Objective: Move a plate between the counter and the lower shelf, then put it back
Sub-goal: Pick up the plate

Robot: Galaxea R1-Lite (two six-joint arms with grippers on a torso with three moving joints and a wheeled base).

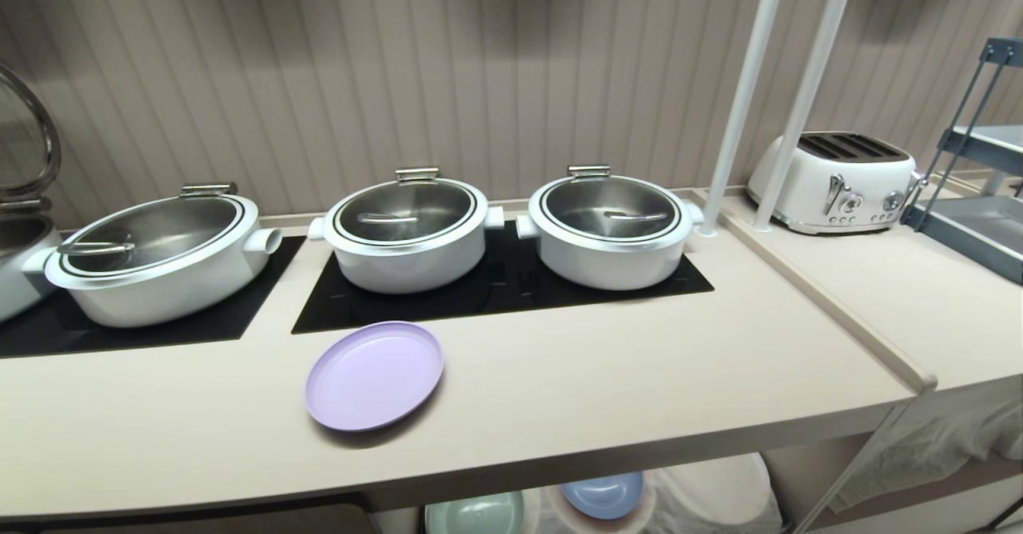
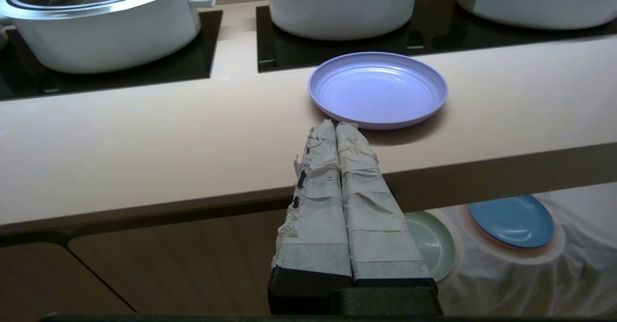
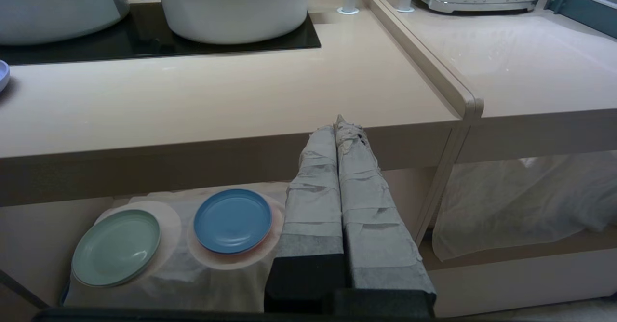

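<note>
Pressing together along their whole length, the tape-wrapped fingers of the left gripper (image 2: 336, 125) are seen closed, with nothing held between them. Just beyond their tips the plate (image 2: 378, 89) is found, flat on the counter (image 2: 144, 139) and near its thick front edge; whether the tips touch the rim cannot be told. To the left of these jaws a wide stretch of bare worktop is left open. Past the plate, the black glass cooktop (image 2: 308, 47) is set flush into the beige surface, and white round pots (image 2: 337, 8) with steel-rimmed lids are stood on it.

The right gripper (image 3: 340, 123) is likewise shown closed and empty, its wrapped fingers lying side by side in front of the counter's front edge. Beyond these jaws a broad matte area is left free, bounded on the right by a raised ridge (image 3: 434, 66). Below and to the left of them the lower shelf (image 3: 29, 235) is seen, draped with pale crinkled cloth (image 3: 193, 278); a mint-green plate (image 3: 116, 247) and a blue plate (image 3: 233, 221) are laid there side by side, apart from each other.

In the head view neither arm is shown; the lilac plate is seen as a smooth, shallow disc with a low rim. A white toaster (image 1: 835, 182) is placed beyond the ridge.
</note>
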